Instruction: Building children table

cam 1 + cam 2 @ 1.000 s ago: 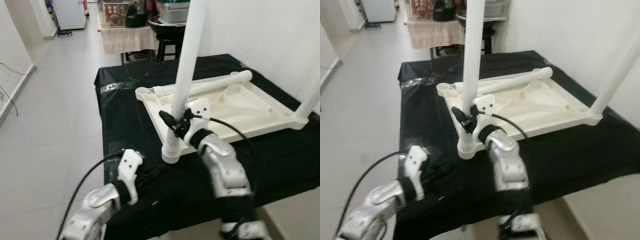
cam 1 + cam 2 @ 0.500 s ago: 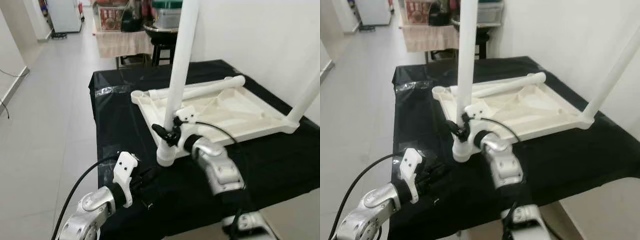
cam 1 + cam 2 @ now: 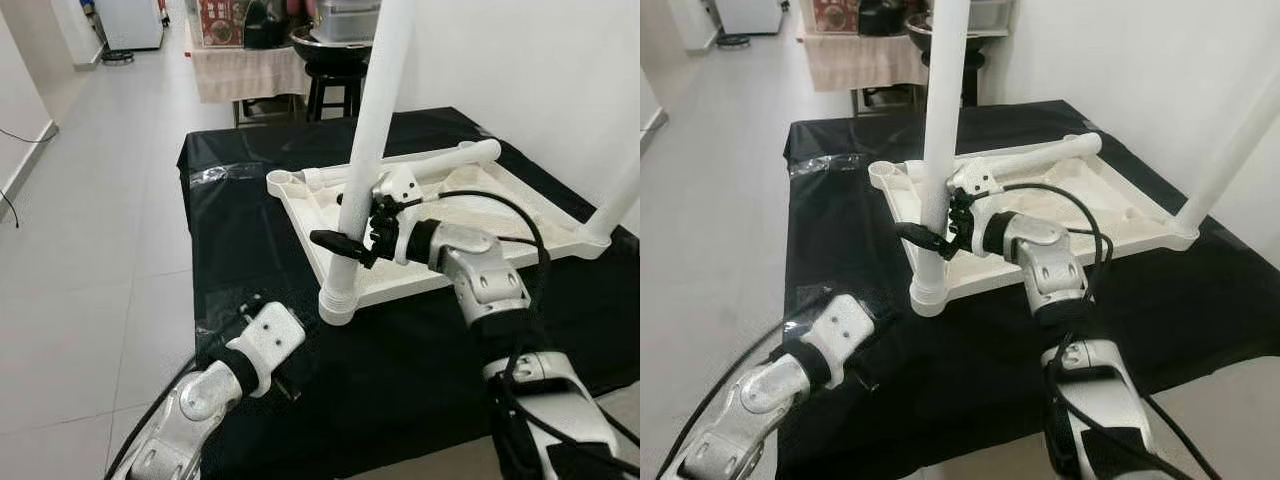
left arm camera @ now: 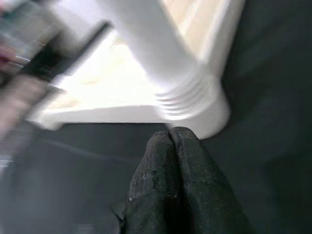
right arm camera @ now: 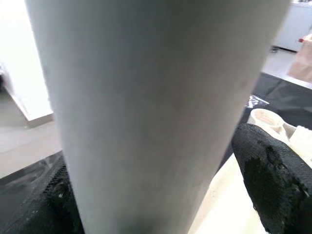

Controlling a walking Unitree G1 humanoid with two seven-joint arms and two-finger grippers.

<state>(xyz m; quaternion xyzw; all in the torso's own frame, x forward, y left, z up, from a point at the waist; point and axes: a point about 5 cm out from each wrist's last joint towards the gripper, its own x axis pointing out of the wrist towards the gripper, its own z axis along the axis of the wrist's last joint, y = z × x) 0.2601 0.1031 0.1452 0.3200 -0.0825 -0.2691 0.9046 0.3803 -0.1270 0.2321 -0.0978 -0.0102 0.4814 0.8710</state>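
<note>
- The right gripper [image 3: 345, 238] clasps the upright white leg [image 3: 366, 160] partway up its shaft, one black finger [image 5: 273, 180] on each side of the tube, as the right wrist view shows from close by.
- That leg stands in a ribbed socket [image 3: 338, 305] at the near left corner of the overturned white table top [image 3: 470, 215], the children's table in the making, and rises out past the upper edge of the head views.
- The silver right arm [image 3: 478, 275] reaches to the leg from the robot's right, passing over the near edge of the white panel with a black cable looping above it.
- The left gripper [image 4: 173, 141] hovers low over the black cloth [image 3: 240, 250] near its front edge, just short of the socket; its two fingers are pressed together with nothing between them.
- The white panel lies underside up on the cloth-covered table, ribs and recesses showing, set at a slant to the cloth's edges.
- A loose white leg [image 3: 420, 166] lies along the panel's far edge, beside an open socket [image 3: 285, 182] at the far left corner.
- A second fitted leg [image 3: 620, 195] stands at the panel's right corner, leaning up toward the white wall [image 3: 520, 70].
- Beyond the far edge of the cloth stand a dark stool [image 3: 335, 92] and another table draped in pale fabric, on a light tiled floor [image 3: 90, 200].
</note>
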